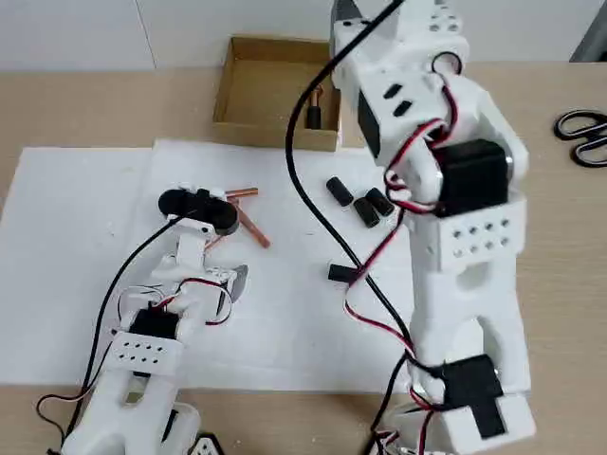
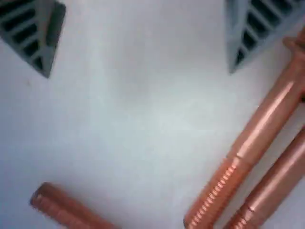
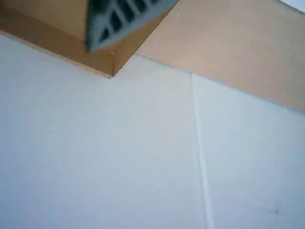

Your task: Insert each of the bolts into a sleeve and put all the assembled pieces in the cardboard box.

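Three loose copper bolts (image 2: 257, 138), threaded at one end; three clustered black sleeves (image 1: 365, 210); one assembled piece (image 1: 313, 106) in box (image 1: 261, 90). Left claw (image 2: 139, 69) wide open, empty; right claw (image 3: 121, 21): cannot tell.

Wooden table (image 1: 85, 104), white sheet (image 1: 57, 284), white wall (image 1: 95, 28)

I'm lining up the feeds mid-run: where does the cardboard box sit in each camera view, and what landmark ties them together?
High view: cardboard box at top centre, at the far edge of the white sheet.
Left wrist view: aimed at bolts lying on the sheet, not at the box.
Right wrist view: one box corner, its wall bordering the sheet, bare table beside it.
Shared landmark: the white sheet.
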{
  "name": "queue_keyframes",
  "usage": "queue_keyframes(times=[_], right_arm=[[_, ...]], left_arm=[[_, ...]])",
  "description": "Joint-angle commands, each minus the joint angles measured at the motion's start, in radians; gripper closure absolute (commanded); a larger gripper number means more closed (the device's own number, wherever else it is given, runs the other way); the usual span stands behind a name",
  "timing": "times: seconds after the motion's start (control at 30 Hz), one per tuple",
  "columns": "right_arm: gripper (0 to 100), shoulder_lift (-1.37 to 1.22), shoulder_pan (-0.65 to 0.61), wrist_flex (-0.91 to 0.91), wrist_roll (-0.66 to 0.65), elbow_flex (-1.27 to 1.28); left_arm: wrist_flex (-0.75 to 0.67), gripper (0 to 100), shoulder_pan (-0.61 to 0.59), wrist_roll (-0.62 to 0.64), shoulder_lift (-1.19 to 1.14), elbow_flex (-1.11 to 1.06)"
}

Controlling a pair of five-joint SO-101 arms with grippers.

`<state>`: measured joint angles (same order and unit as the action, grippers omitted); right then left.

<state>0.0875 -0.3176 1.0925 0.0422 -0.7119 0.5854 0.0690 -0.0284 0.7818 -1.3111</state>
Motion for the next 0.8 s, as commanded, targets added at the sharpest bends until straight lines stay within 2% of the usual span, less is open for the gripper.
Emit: queue_keyframes(times=[0.0, 0.77], right_arm=[[76.0, 0.064, -0.001, 0.004, 0.002, -0.055], [76.0, 0.145, -0.001, 0.042, 0.005, -0.051]], left_arm=[[-0.028, 77, 0.009, 0.002, 0.012, -0.001], [-0.028, 77, 0.009, 0.002, 0.012, -0.001]])
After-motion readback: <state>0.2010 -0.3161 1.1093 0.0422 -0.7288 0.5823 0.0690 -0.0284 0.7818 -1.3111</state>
